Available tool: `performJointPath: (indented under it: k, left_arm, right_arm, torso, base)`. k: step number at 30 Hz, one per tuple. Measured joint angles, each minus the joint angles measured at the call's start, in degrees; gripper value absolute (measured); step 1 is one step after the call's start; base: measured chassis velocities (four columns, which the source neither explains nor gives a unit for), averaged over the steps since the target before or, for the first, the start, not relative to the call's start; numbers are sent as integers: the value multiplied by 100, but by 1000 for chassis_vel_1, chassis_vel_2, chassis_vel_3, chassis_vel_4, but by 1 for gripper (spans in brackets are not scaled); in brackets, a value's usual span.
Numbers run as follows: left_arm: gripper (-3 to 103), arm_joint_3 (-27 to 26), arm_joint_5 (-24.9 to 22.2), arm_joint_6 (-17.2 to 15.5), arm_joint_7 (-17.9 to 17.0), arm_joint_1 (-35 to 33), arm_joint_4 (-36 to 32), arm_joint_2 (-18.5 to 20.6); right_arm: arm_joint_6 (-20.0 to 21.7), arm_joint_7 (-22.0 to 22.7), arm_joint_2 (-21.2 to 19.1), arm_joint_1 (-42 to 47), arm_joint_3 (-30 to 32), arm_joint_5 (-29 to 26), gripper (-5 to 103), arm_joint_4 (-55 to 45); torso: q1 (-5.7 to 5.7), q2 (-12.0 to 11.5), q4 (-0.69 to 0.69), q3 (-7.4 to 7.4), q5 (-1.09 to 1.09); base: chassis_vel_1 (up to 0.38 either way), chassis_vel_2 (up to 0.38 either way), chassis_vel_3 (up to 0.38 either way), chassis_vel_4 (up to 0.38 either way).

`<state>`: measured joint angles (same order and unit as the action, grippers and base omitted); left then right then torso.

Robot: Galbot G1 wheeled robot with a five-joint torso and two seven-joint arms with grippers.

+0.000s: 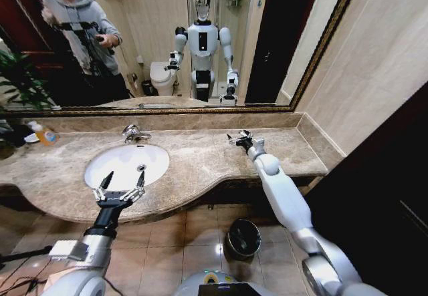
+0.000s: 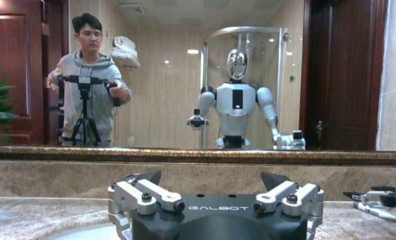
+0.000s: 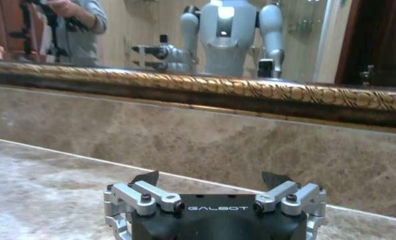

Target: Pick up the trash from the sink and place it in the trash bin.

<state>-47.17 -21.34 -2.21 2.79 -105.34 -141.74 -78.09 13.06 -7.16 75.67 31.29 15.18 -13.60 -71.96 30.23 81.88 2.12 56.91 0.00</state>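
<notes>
Both jaws stood spread, empty. Left gripper (image 1: pixel 123 182) hovered over the sink's (image 1: pixel 100 159) near rim, placed to reach in, though no trash could be made out inside. Right gripper (image 1: pixel 239 137) was moving at three o'clock over the counter (image 1: pixel 200 156). Trash bin (image 1: pixel 243 237) sat on the floor at five o'clock, within easy reach for a drop.

A big gold-framed mirror (image 1: pixel 167 49) is hanging over the brown marble backsplash (image 3: pixel 184 135), beige wall tiles (image 1: pixel 381 55) are running alongside, and tan floor tiles (image 1: pixel 194 236) are showing below.
</notes>
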Motion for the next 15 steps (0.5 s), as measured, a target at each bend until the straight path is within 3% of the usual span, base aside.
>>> performJointPath:
  k: [7, 15]
  left_arm:
    - [100, 0, 0, 0, 0, 0, 0, 0]
    - [100, 0, 0, 0, 0, 0, 0, 0]
  right_arm:
    - [-135, -110, -207, -160, 368, 24, 100, 610]
    - [-250, -310, -133, -488, 368, -239, 100, 1417]
  torso:
    - [-1, 1, -5, -1, 0]
    - [-1, 1, -2, 0, 1]
  base:
    - [0, 0, 0, 0]
    - [0, 0, 0, 0]
